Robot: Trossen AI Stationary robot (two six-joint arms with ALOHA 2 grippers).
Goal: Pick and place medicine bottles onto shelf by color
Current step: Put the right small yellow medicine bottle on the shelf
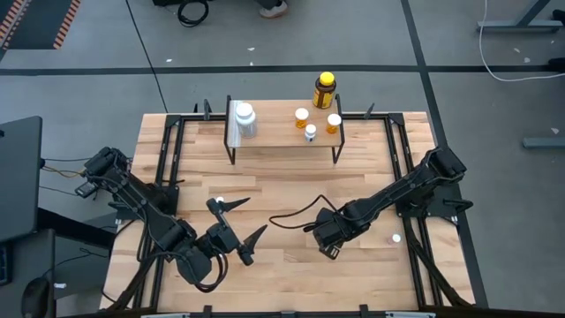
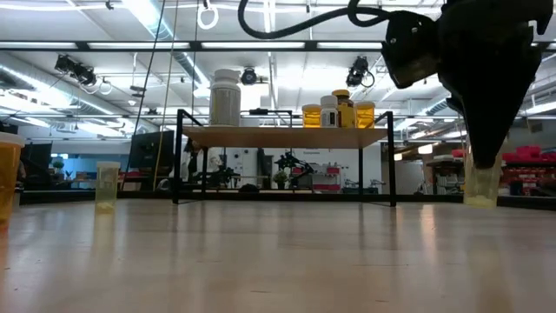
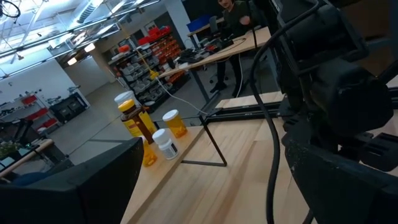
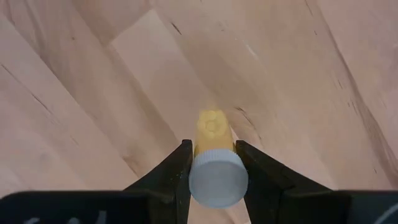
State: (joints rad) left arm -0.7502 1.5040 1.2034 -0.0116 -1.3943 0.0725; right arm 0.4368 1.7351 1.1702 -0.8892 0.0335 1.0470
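My right gripper [image 4: 211,148] points down over the middle of the table [image 1: 291,283], shut on a small orange medicine bottle [image 2: 482,184] with a white cap [image 4: 217,179]. My left gripper [image 1: 237,228] waits open at the near left, holding nothing. The shelf [image 1: 282,141] stands at the far edge on black legs. It carries a large white bottle [image 1: 244,119] at its left end, and two orange bottles [image 1: 302,115] [image 1: 334,122], a small white one [image 1: 310,132] and a dark amber one with a yellow cap [image 1: 324,90] toward its right. My right gripper pinches the orange bottle between its two fingers [image 4: 177,168], on the sides just under the white cap [image 4: 214,149]. The fingers come from above, pointing down. The bottle hangs upright below them, base [image 4: 211,124] toward the wood; whether the base touches the table I cannot tell.
A loose bottle with a white cap [image 1: 395,237] stands right of my right gripper. Another [image 1: 219,200] stands by my left gripper's fingers, pale in the low view [image 2: 106,185]. An orange bottle [image 2: 7,174] shows at that view's left edge. A black cable [image 1: 296,215] loops out from my right wrist, above the table.
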